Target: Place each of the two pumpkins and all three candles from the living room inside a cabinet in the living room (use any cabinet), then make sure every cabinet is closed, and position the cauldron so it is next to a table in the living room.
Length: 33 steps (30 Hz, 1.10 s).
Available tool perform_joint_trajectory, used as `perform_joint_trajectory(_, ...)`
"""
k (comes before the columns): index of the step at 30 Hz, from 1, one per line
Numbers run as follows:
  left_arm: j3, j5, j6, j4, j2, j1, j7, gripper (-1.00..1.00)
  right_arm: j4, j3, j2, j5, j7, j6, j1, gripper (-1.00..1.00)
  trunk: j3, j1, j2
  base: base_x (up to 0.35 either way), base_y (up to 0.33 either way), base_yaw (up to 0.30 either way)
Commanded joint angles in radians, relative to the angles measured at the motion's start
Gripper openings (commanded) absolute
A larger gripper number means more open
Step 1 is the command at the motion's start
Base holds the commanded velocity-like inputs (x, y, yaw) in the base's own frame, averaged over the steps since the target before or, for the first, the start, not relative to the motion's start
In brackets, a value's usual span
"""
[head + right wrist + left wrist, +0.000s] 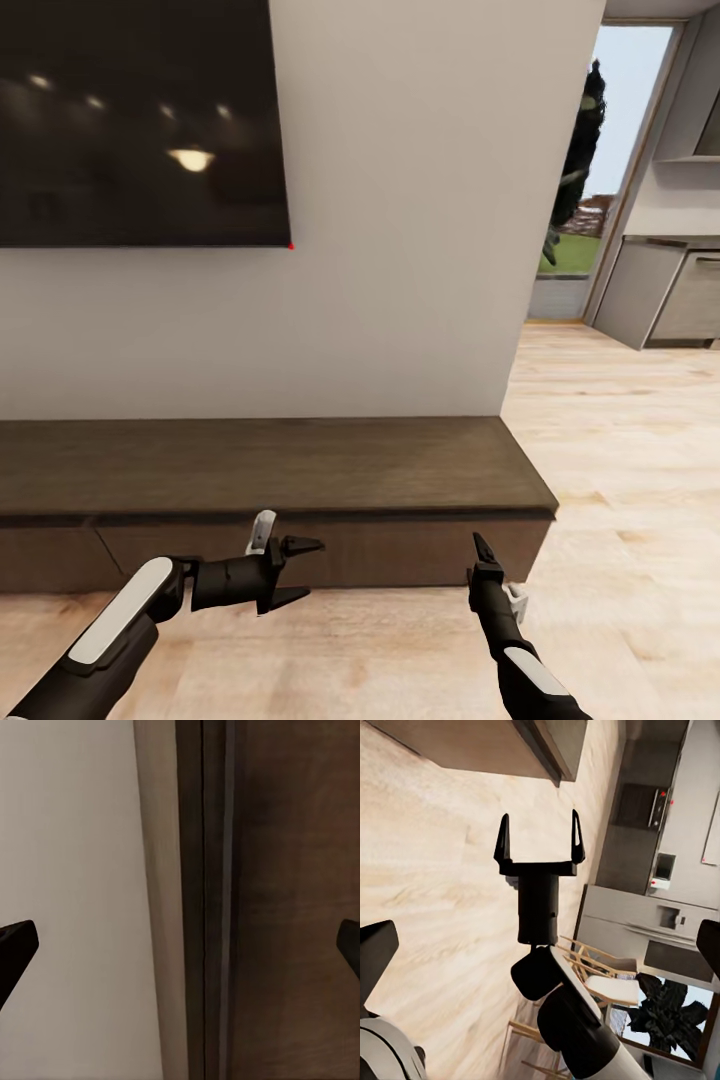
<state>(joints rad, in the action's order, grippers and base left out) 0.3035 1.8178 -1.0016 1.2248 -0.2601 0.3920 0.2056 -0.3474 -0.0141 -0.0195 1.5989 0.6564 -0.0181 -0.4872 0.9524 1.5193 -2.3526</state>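
The long, low dark-brown cabinet [270, 465] stands against the white wall, its top bare and its front panels [390, 550] flush and shut. My left gripper [303, 571] hovers in front of those panels, open and empty. A little to the right, my right gripper [484, 548] points at the cabinet's front near its right end. The left wrist view shows the right gripper [540, 840] open with nothing between its fingers, and the cabinet's corner [510, 746] beyond it. Dark cabinet wood [292, 907] fills much of the right wrist view. Pumpkins, candles and cauldron are out of view.
A large black TV [140, 120] hangs on the wall above the cabinet. Light wood floor [620, 480] runs right of the cabinet toward a kitchen with grey units [665, 295]. A fridge [660, 922] and wooden chairs [600, 975] stand there.
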Motion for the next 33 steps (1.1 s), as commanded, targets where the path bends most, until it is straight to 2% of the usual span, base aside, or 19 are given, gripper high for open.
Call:
perform_joint_trajectory(1, 0.002, 0.011, 0.000, 0.001, -0.001, 0.001, 0.009, 1.00, 0.001, -0.001, 0.000, 0.001, 0.003, -0.002, -0.001, 1.00, 0.001, 0.000, 0.000, 0.239, 0.000, 0.000)
perform_joint_trajectory(10, 0.003, 0.011, 0.000, 0.001, 0.000, 0.001, 0.009, 1.00, 0.001, -0.001, 0.000, 0.001, 0.003, -0.002, -0.001, 1.00, 0.001, 0.000, 0.000, 0.106, -0.011, 0.000)
perform_joint_trajectory(26, 0.003, 0.011, 0.000, 0.004, -0.001, 0.001, 0.009, 1.00, 0.004, 0.002, 0.006, -0.009, 0.003, -0.005, -0.001, 1.00, 0.001, 0.000, 0.000, 0.008, -0.044, 0.000)
perform_joint_trajectory(33, 0.003, 0.011, 0.000, 0.004, 0.001, 0.001, 0.009, 1.00, 0.004, 0.007, 0.010, -0.012, 0.003, 0.000, -0.001, 1.00, 0.023, 0.027, -0.049, 0.000, 0.000, 0.000)
